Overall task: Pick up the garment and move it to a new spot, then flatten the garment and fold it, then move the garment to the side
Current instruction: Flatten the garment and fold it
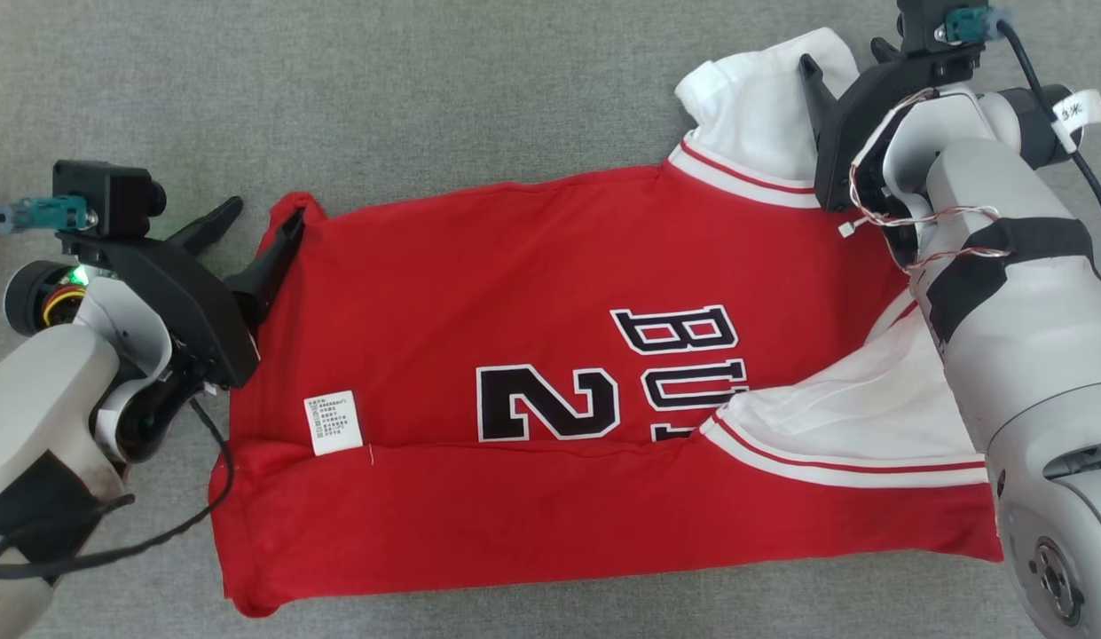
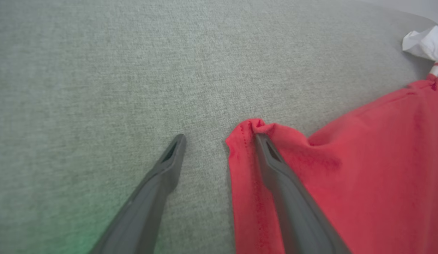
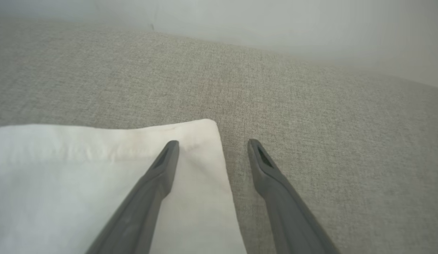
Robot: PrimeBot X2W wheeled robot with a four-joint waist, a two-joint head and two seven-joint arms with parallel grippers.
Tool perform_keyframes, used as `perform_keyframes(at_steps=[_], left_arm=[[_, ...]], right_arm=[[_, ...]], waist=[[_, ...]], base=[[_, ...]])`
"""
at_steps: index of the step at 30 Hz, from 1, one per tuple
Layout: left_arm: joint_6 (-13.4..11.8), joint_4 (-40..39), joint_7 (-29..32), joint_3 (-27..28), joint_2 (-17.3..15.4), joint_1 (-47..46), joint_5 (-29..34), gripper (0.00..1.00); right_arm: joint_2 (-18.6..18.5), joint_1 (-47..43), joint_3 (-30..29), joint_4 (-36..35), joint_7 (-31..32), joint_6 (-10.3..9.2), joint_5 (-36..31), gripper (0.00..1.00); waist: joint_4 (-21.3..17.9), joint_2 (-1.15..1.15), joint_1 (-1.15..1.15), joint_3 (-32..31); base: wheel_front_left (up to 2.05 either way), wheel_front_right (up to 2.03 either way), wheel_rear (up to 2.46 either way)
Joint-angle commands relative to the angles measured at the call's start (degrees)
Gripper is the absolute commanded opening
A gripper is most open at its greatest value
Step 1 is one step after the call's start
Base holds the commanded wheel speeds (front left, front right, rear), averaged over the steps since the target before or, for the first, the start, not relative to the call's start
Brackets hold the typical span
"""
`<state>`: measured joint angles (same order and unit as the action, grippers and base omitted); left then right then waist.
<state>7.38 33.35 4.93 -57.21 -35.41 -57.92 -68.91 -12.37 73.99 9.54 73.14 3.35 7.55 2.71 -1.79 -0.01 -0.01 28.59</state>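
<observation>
Red basketball jersey (image 1: pixel 550 373) lies on grey fabric (image 1: pixel 426 89). Left gripper (image 1: pixel 266 211), fingers wide, straddles its red hem corner; right gripper (image 1: pixel 847 67), fingers wide, straddles the white sleeve (image 3: pixel 99 176) edge. Both should pinch together, evenly, keeping the fold straight
</observation>
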Motion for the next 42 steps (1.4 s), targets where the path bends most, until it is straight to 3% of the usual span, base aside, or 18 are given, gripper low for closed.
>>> perform_keyframes(at_steps=[1, 2, 3, 4, 16, 30, 36, 42], left_arm=[[0.2, 0.6, 3.4, -4.0, 2.2, 4.3, -1.4, 0.93], [0.2, 0.5, 3.6, -4.5, 2.3, 4.3, -2.1, 0.85], [0.2, 0.4, 3.7, -4.9, 2.1, 4.3, -2.6, 0.3], [0.2, 0.5, 3.7, -5.6, 1.9, 4.1, -2.7, 0.0], [0.0, 1.5, -5.3, -2.9, -0.8, 0.6, -7.8, 0.0], [0.0, -1.0, -17.6, -3.2, -3.1, 3.4, -6.3, 0.0], [-1.6, -1.3, -20.0, -1.9, -2.7, 7.1, -1.6, 0.0], [-4.9, -4.6, -20.1, 4.8, -1.2, 13.7, 5.0, 0.0]], right_arm=[[0.4, 0.4, -0.5, 0.3, 0.8, -0.14, -0.3, 0.94], [0.5, 0.5, -0.7, 0.3, 1.2, -0.14, -0.7, 0.36], [0.6, 0.7, -1.0, 0.4, 1.4, -0.14, -0.9, 0.0], [0.7, 0.8, -1.3, 0.5, 1.6, -0.14, -1.2, 0.0], [0.3, 1.0, -2.9, -0.5, -7.7, -0.14, -3.2, 0.0], [1.1, -3.9, -1.3, -1.1, -17.1, -0.14, 0.8, 0.0], [0.3, -10.1, 0.8, -6.2, -18.6, -0.14, 5.2, 0.0], [-3.1, -20.7, 2.9, -19.9, -18.5, -0.14, 11.0, 0.0]], waist=[[0.3, 0.01, 0.01, 0.5], [0.4, 0.01, 0.01, 0.6], [0.5, 0.01, 0.01, 0.8], [0.5, 0.01, 0.01, 0.9], [0.4, 0.01, 0.01, -1.1], [0.5, 0.01, 0.01, -6.6], [0.6, 0.01, 0.01, -10.0], [0.7, 0.01, 0.01, -12.7]], base=[[0.0, 0.0, 0.0], [0.0, 0.0, 0.0], [0.0, 0.0, 0.0], [0.0, 0.0, 0.0], [0.0, 0.0, 0.0], [0.0, 0.0, 0.0], [0.0, 0.0, 0.0], [0.0, 0.0, 0.0]])
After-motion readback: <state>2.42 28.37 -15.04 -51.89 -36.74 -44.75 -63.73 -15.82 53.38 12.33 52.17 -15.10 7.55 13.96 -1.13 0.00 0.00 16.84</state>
